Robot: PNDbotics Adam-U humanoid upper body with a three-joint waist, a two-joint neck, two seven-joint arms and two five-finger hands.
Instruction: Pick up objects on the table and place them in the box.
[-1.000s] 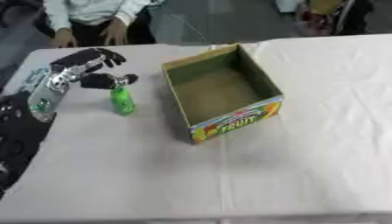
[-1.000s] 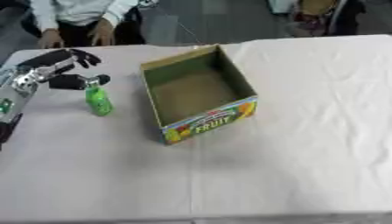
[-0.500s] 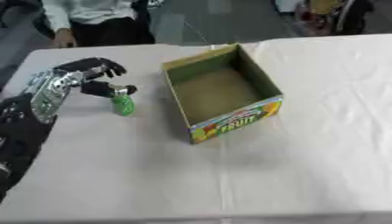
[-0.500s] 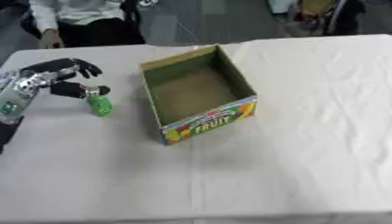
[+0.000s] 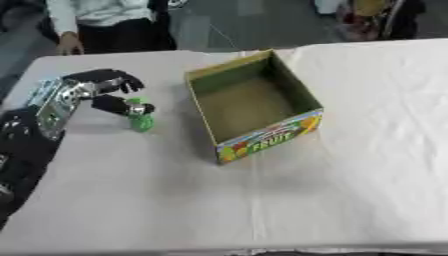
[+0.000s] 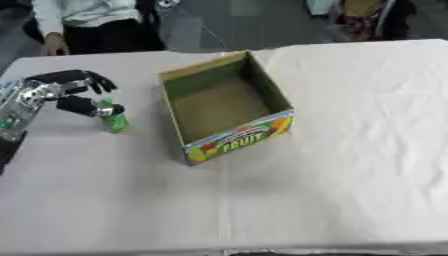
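Left eye view: my left hand (image 5: 98, 89) is at the small green bottle (image 5: 139, 117), thumb touching its cap, fingers arched above, not yet closed round it. The bottle stands upright on the table (image 5: 157, 200), left of the open box (image 5: 254, 107). I should lower, wrap the body, then lift clear of the wall.

The surface (image 5: 350, 190) wears a pale, matt cloth, faintly creased. The box (image 5: 254, 107) looks like dull cardboard, plain brown inside, with glossier colour print on its near face. The small green bottle (image 5: 140, 117) appears smooth plastic. The left robot hand (image 5: 101, 90) is matt black with silvery metal behind
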